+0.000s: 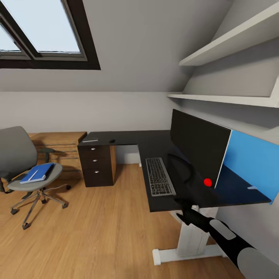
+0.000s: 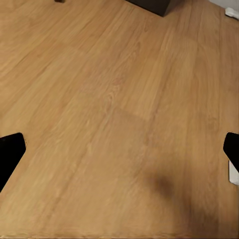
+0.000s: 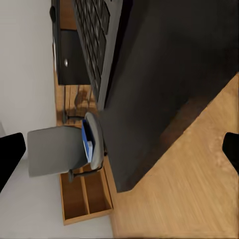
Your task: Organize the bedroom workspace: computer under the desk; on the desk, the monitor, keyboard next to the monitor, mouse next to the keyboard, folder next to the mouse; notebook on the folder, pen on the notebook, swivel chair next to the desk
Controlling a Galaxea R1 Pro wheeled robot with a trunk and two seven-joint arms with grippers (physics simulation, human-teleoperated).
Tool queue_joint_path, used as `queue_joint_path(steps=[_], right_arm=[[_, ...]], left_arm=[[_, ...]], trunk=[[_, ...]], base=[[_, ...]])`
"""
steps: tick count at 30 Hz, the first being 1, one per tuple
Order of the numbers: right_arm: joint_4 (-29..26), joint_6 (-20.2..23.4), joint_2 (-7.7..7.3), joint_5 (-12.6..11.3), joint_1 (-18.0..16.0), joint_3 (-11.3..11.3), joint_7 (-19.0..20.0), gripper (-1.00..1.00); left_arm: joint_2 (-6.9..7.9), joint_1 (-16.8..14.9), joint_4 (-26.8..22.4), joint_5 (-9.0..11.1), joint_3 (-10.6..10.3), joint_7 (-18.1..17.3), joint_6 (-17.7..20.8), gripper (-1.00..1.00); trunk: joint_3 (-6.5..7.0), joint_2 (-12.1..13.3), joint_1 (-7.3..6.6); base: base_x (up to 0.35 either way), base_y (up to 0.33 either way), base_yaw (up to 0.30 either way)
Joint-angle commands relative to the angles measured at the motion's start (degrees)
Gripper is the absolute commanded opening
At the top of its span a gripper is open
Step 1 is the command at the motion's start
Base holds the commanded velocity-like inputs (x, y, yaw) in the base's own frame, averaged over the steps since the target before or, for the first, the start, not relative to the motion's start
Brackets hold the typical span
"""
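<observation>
Nearest to you is the right arm (image 1: 228, 236), which rises from the lower corner of the head view toward the front edge of the bench (image 1: 162, 205). Its fingers (image 3: 12, 157) show in the right wrist view as two dark tips far apart with nothing between them, so they are released. The left fingers (image 2: 11, 154) are also spread and empty, above the wood floor (image 2: 119, 114).

The keyboard (image 1: 159, 176) lies on the bench in front of the monitor (image 1: 197, 149), very near to your right forearm. I think a careless swing here could push the keyboard off the edge or knock the monitor. The folder (image 1: 37, 173) lies on the seat of the swivel chair (image 1: 23, 162), well apart from the bench, with a thin white pen (image 1: 34, 174) on it. The chair has wheels, so it may roll away if you press down during the grasp, and the pen may slide off the folder if you tilt it.

A small dark shape on the far wing of the bench is probably the mouse (image 1: 112, 141), but it is too small to be sure. The pale sliver near it I cannot identify. I cannot tell the notebook apart from the folder. In the head view the right fingers blur against the black bench top. The space under the bench is mostly hidden.
</observation>
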Motion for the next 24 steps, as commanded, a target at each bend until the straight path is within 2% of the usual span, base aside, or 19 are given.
queue_joint_path(steps=[1, 17, 24], right_arm=[[0.0, 0.0, -0.06, -0.3, -0.1, 0.3, 0.2, 1.00], [0.0, -1.3, 0.27, 0.5, -0.1, 0.5, 0.3, 1.00], [0.2, -8.0, 3.83, 3.3, -0.1, 0.5, 0.2, 1.00]], left_arm=[[0.05, 0.0, -0.1, 0.6, -0.3, -0.2, -0.1, 1.00], [0.05, 0.0, -0.1, 0.6, -0.2, -0.1, -0.1, 1.00], [0.07, 0.0, -0.1, 0.6, -0.2, -0.1, -0.1, 1.00]], trunk=[[-0.05, 0.0, -0.03], [-0.05, 0.0, -0.03], [-0.05, 0.0, -0.03]], base=[[-0.311, -0.112, 0.000], [-0.311, -0.087, 0.000], [-0.311, -0.038, 0.000]])
